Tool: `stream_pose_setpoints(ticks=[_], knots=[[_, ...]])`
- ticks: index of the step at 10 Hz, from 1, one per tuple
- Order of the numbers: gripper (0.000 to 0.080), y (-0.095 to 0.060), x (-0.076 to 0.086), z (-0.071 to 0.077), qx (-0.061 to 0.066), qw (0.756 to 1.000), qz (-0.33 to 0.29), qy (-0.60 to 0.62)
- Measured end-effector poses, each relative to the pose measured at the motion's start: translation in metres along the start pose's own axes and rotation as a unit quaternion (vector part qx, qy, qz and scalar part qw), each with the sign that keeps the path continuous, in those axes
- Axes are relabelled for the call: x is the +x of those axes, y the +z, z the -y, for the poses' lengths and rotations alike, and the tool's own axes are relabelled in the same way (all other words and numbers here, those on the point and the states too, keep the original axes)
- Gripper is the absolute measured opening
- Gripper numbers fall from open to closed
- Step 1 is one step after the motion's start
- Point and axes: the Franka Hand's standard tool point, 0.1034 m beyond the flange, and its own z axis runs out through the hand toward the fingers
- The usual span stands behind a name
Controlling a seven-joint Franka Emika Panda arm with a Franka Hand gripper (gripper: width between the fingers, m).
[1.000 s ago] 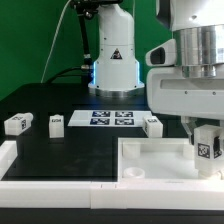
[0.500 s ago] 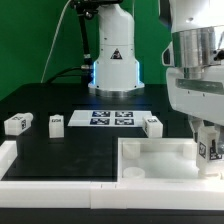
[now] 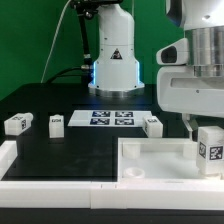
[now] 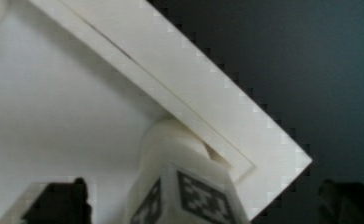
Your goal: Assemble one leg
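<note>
A leg (image 3: 208, 151), a white post with a marker tag, stands upright in the corner of the large white tray (image 3: 150, 160) at the exterior view's right. My gripper (image 3: 203, 126) hangs right above it. In the wrist view the leg (image 4: 188, 185) stands between my two dark fingers (image 4: 54, 203), with a gap on each side, so my gripper (image 4: 197, 208) is open. The tray's rim (image 4: 179, 85) runs diagonally past the leg. Three more legs lie on the black table: two at the left (image 3: 15, 124) (image 3: 56, 122) and one (image 3: 152, 124) behind the tray.
The marker board (image 3: 110, 118) lies at the back middle in front of the robot base (image 3: 112, 60). A white ledge (image 3: 40, 170) borders the table's front and left.
My hand has opened and the jaws have come off the leg. The leg stays standing in the tray's corner.
</note>
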Motion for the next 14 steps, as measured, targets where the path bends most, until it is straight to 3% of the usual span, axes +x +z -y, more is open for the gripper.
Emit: stream_pose_setpoints(ticks=[4, 6, 8, 9, 11, 12, 13, 14], knots=[[0.0648, -0.0008, 0.0128, -0.0102, -0.005, 0.968, -0.004, -0.250], [0.0648, -0.0008, 0.0103, -0.0081, -0.017, 0.936, -0.008, -0.351], [0.0648, -0.0007, 0.0118, -0.0093, -0.021, 0.905, -0.009, -0.425], [0.0648, -0.0006, 0.0118, -0.0092, -0.020, 0.911, -0.009, -0.411], [0.0391, -0.0005, 0.0119, -0.0095, -0.021, 0.911, -0.009, -0.411], [0.0391, -0.0004, 0.0120, -0.0096, -0.021, 0.911, -0.009, -0.411], [0.0289, -0.0004, 0.0120, -0.0096, -0.021, 0.911, -0.009, -0.411], [0.0289, -0.0003, 0.0118, -0.0095, -0.020, 0.922, -0.010, -0.386]])
